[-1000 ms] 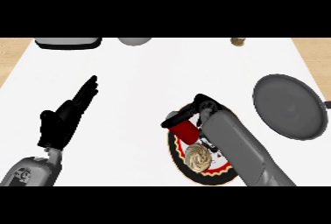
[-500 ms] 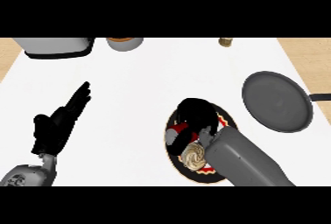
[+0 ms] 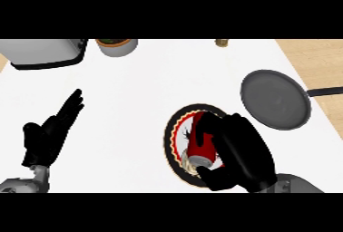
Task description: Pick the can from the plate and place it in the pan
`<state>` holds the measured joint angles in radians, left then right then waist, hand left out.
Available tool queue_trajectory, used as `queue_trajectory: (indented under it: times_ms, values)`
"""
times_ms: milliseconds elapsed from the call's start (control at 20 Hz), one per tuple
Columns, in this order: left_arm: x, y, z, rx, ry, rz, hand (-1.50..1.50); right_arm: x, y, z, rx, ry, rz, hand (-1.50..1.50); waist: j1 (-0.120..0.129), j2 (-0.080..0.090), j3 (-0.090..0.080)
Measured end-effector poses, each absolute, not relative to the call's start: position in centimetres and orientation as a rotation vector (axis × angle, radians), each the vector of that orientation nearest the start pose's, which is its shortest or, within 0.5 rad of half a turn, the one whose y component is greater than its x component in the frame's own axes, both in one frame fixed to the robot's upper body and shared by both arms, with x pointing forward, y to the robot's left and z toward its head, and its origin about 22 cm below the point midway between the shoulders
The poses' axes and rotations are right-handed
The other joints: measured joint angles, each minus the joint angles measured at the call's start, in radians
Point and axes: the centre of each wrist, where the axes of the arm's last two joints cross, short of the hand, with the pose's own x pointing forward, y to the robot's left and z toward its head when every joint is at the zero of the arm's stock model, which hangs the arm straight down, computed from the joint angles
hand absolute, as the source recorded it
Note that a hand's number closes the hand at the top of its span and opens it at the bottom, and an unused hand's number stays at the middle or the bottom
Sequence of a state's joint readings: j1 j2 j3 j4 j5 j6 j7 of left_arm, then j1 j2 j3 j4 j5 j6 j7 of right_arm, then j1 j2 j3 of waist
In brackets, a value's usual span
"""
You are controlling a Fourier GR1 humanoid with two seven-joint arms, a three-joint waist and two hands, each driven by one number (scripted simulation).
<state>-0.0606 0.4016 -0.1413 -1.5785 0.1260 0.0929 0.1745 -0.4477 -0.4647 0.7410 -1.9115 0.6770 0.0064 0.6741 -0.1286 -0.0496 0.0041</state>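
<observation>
The can [image 3: 203,147] is lying on its side on the plate [image 3: 175,131] near the counter's [image 3: 167,77] front edge, the right hand [image 3: 241,154] curling fingers around it and needing a square lift toward the pan [image 3: 276,99], the left hand [image 3: 50,136] resting open, fingers straight.

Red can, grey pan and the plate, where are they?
red can [image 3: 202,146], head view, its red side.
round grey pan [image 3: 275,99], head view, middle of its flat bottom.
round black-rimmed plate [image 3: 172,131], head view, its left rim.
</observation>
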Motion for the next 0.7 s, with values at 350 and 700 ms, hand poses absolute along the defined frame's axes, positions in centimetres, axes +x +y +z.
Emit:
queue_trajectory:
  times_ms: [350, 700]
  values:
    - [25.7, 27.6, 4.3, 0.155, -1.469, -0.265, 0.0, 16.6, -19.0, 13.3, -0.815, -1.724, 0.997, 1.5, 0.037, 0.03, 0.0]
    - [26.3, 25.8, 5.4, 0.12, -1.495, -0.316, 0.0, 16.3, -24.8, 10.6, -0.813, -1.738, 0.77, 1.5, 0.092, 0.045, 0.0]
